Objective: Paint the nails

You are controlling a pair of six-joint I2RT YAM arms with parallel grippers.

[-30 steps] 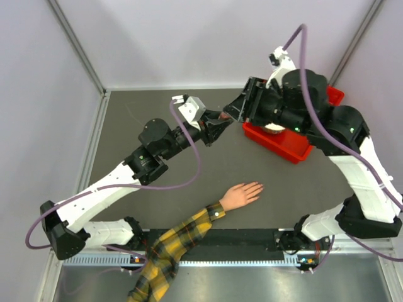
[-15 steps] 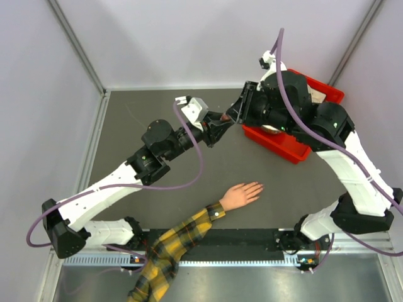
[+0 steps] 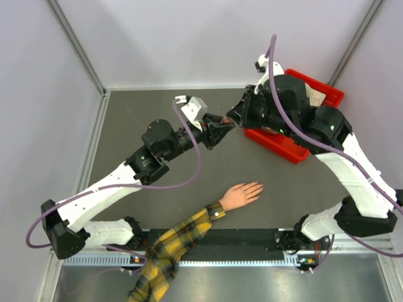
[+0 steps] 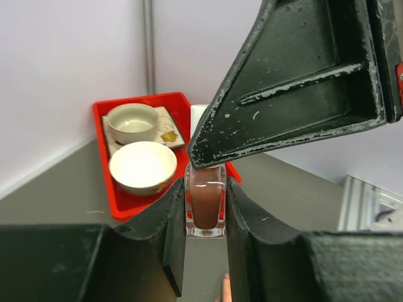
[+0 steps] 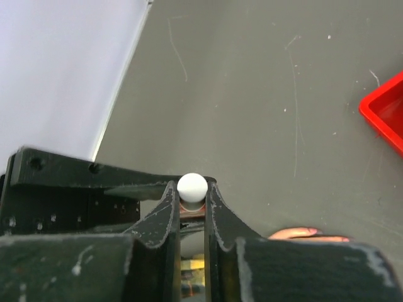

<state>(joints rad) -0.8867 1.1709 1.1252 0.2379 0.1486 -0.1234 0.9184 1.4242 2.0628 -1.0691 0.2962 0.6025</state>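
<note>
Nearest the arm bases, the plaid sleeve (image 3: 176,242) is laid across the table's (image 3: 126,126) near edge. From it the hand (image 3: 242,195) is stretched flat, its fingers aimed toward 2 o'clock. The nails (image 3: 259,186) are found at those fingertips, too small for any polish to be made out.

Toward 12 o'clock from the hand, well apart from it and raised off the table, the two grippers are brought tip to tip. The bottle (image 4: 205,204) is held upright and clamped by the left gripper (image 3: 221,126). Its white cap (image 5: 191,186) is now pinched by the right gripper (image 5: 192,201), whose jaws stood apart a second ago and have since been drawn in and closed while that arm was moved closer.

Both ends of the bottle are thus secured, so the cap is judged ready to be twisted off and the brush drawn out. Painting is not yet begun, and the brush must still be carried toward 6 o'clock.

Farthest, at 1 o'clock from the hand, the red tray (image 3: 277,143) with two bowls (image 4: 143,167) is left untouched.
</note>
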